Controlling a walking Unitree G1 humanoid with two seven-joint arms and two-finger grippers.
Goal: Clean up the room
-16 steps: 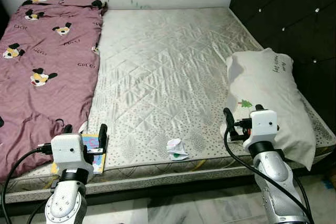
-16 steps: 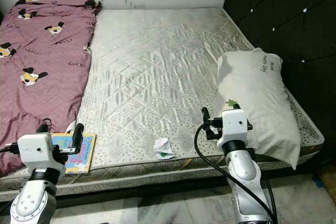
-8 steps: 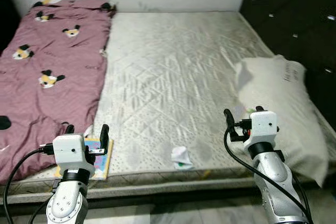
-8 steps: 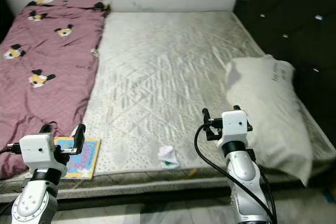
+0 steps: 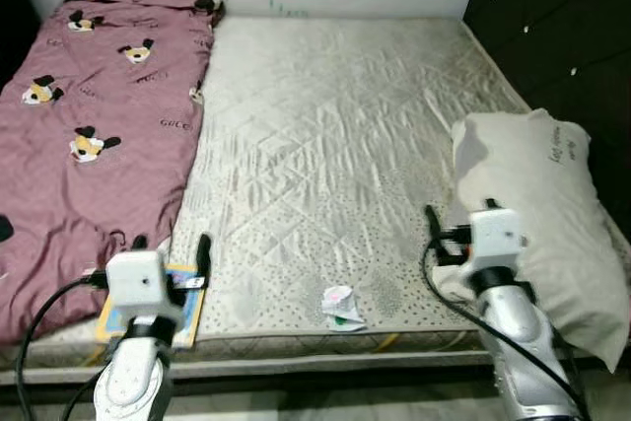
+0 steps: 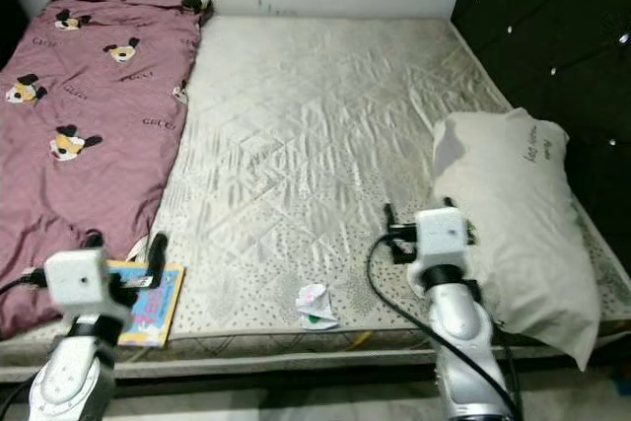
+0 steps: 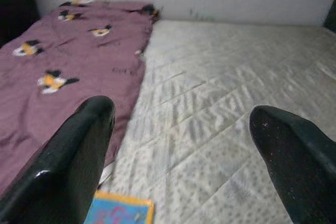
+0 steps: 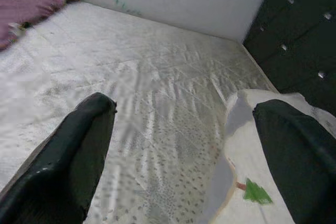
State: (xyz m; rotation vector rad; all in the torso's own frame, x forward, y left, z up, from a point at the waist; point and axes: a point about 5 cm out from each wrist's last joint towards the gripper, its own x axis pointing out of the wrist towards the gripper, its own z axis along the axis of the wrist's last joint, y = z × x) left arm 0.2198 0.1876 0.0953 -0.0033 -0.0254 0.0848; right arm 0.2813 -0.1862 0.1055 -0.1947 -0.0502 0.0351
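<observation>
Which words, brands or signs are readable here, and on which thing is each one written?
"GUCCI", repeated in small print: on the pink blanket.
Dark cursive writing on the pillow: too blurred to read.
Cover of the book: colourful, text too small to read.
Crumpled paper: a green mark, no readable words.

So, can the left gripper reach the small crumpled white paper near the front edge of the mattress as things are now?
Probably yes. The crumpled white paper lies in the open on the grey quilted mattress, nothing between it and the left gripper, whose jaws are open. The arm must swing toward the right.
</observation>
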